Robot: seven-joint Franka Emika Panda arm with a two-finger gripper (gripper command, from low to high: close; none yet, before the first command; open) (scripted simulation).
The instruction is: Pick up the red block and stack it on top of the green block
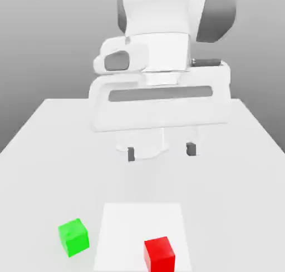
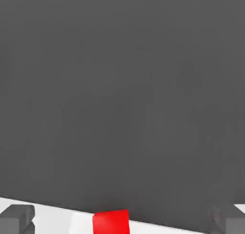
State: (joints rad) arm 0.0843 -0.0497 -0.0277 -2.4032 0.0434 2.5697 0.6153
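Two cubes rest on the white table [image 1: 44, 148], well apart from each other. Red block [image 1: 159, 253] sits on a brighter white square patch [image 1: 139, 221]; green block [image 1: 73, 237] lies just off that patch, toward the exterior view's left. Gripper [image 1: 161, 152] hangs above the table behind both blocks, fingers [image 1: 131, 154] spread wide, holding nothing. Hand view catches the red block between the fingertips' edges.

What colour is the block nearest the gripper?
Red block, plain; clearest in the exterior view.
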